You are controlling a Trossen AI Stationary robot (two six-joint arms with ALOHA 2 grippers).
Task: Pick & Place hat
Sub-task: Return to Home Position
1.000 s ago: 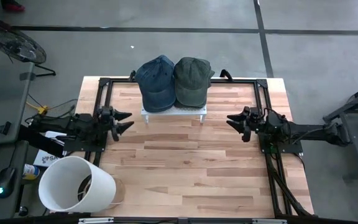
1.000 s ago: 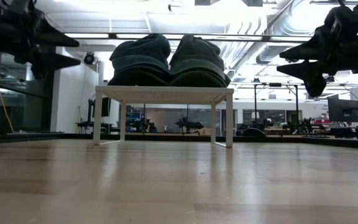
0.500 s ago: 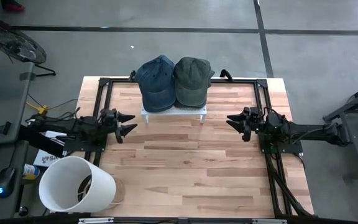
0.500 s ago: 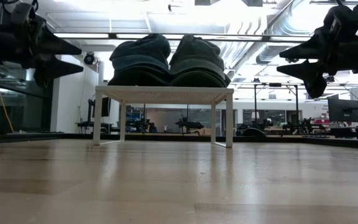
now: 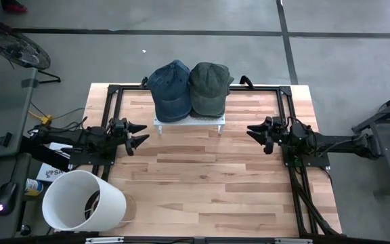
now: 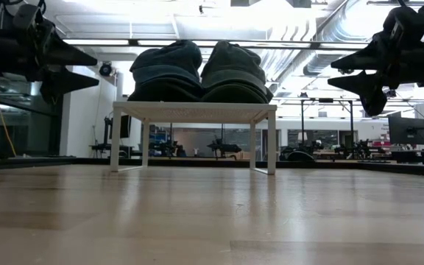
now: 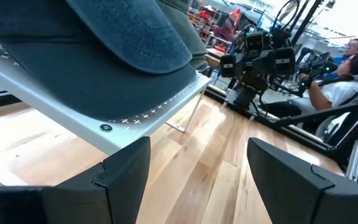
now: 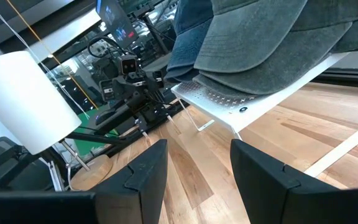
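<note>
**A:** Where do the hats stand?

**B:** The stack of blue denim caps sits on the left half of the small white perforated metal shelf, at the far middle of the pale wooden tabletop. The stack of grey-green cotton caps sits on the right half, touching the blue one. Every cap I can see is on that shelf.

**A:** And the arms?

**B:** The left gripper hangs above the left part of the tabletop, near the shelf's near left corner but apart from it. Its fingers are spread wide and hold nothing. The right gripper hangs opposite, on the right, a little farther from the shelf, also parted and empty. The two point inward at each other.

**A:** So which step is this?

**B:** I judge the stacking finished, with only the return to the rest pose in hand. Nothing needs grasping now.

**A:** What does the next move call for?

**B:** Probably each arm folds back along its own side, inside the black metal frame, without brushing the shelf's legs. The left arm should also mind the white plastic bucket at the near left corner.
</note>
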